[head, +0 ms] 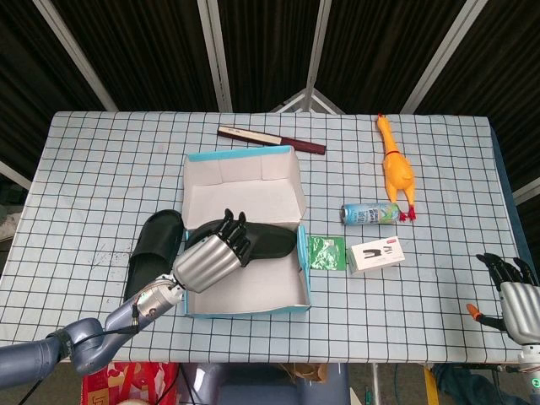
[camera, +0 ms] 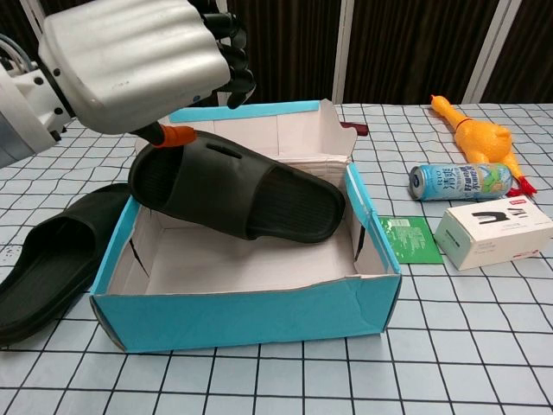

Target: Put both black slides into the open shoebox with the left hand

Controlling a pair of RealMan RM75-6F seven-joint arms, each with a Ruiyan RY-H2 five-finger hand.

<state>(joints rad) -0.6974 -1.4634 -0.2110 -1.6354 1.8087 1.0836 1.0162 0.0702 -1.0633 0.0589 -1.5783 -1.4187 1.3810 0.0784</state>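
Bench (head: 101,160): your open shoebox (head: 245,291) sat near its front edge, one black slide (camera: 242,194) propped inside across the left wall. The other slide (head: 153,253) lay on the bench, just left of the box. Your left hand (head: 211,257) hovered over the box, fingers curled, holding nothing. Right hand (head: 515,299) at the front right corner, fingers spread, empty.

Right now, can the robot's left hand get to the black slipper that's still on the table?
Probably yes. The left hand hangs over the shoebox holding nothing, and the second slide lies on the table right beside the box on that arm's side, with nothing on top of it.
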